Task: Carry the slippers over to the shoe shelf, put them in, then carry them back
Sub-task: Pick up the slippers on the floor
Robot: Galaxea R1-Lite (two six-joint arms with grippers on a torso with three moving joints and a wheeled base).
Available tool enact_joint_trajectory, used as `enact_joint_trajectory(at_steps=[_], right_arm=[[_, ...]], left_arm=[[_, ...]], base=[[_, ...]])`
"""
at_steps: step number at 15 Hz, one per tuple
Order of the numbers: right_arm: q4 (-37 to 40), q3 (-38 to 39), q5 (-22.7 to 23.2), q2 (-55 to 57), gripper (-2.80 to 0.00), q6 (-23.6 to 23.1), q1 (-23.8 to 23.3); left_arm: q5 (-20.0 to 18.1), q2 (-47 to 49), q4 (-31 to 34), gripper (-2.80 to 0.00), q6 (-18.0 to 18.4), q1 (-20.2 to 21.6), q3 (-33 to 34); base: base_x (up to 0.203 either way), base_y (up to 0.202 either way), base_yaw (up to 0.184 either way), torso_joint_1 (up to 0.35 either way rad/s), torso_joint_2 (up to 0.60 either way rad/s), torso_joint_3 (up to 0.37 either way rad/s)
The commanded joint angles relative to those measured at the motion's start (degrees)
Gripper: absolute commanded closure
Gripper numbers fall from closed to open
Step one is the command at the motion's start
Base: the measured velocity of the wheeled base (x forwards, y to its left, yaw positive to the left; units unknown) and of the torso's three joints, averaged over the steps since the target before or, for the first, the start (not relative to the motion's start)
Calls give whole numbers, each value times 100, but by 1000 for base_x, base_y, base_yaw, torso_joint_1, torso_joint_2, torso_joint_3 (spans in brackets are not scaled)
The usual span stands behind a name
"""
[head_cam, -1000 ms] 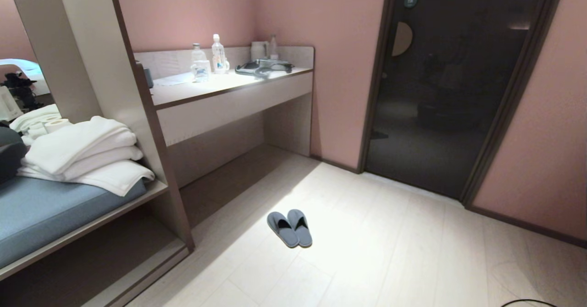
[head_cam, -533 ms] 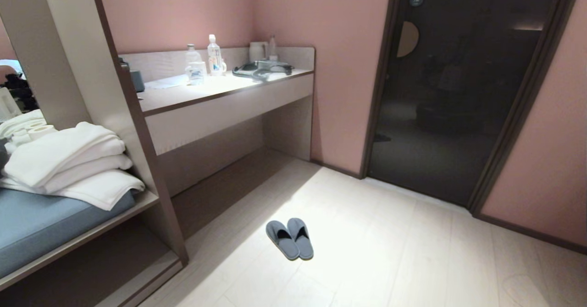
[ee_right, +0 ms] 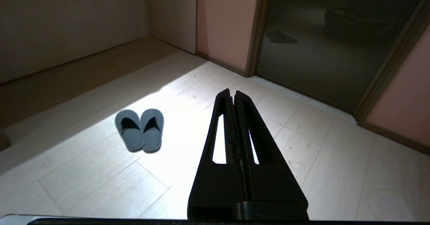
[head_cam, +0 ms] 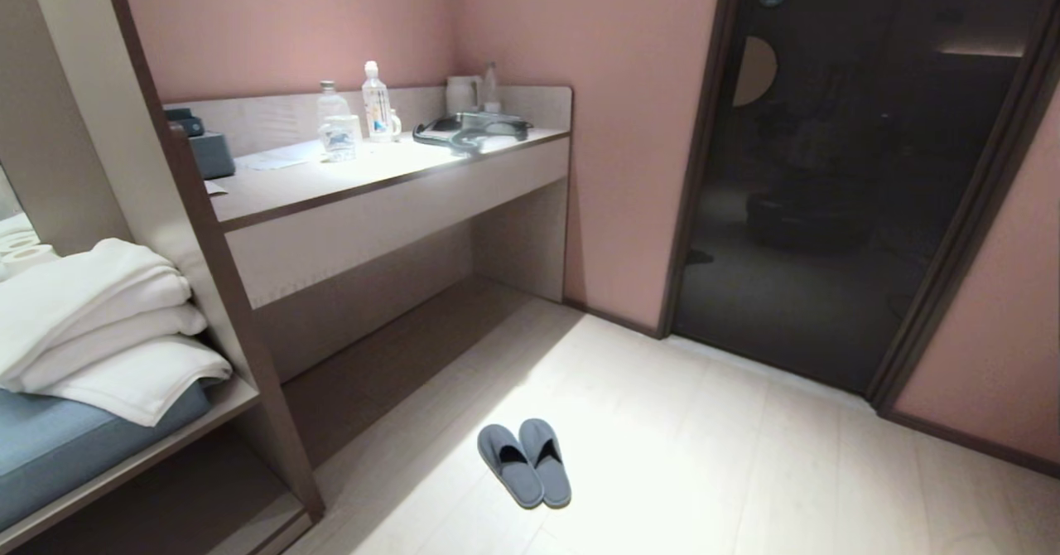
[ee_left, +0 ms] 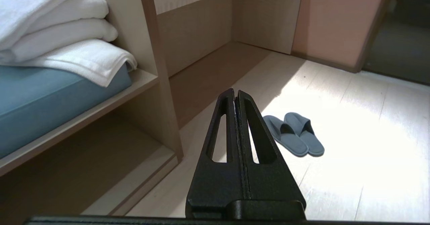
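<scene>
In the head view, the slippers [head_cam: 524, 462] are seen side by side on the pale floor [head_cam: 745, 456], clear of the shoe shelf [head_cam: 149, 447] at left. In each wrist view, the left hand [ee_left: 236, 95] and right hand [ee_right: 232, 95] are shown pressed together, empty, above the floor

One small round sign on the dark door [head_cam: 836, 166] — perhaps a "推" character — nothing else legible.
</scene>
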Motion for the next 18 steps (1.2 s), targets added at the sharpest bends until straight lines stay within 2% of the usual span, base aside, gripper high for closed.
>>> enact_joint_trajectory(at_steps=[1,8,11,18], right_arm=[[-1,0,2,0,0,0,2],[-1,0,2,0,0,0,2],[-1,0,2,0,0,0,2],[-1,0,2,0,0,0,2]], left_arm=[[0,4,-1,0,2,2,0],[8,4,-10,0,-24,2,0],[9,4,-2,0,-15,11,0],[9,4,-1,0,-51,11,0]], base=[[195,0,1,-1,2,0],[183,0,-1,4,4,3],[0,0,0,0,2,-56],[0,0,0,3,3,-187]])
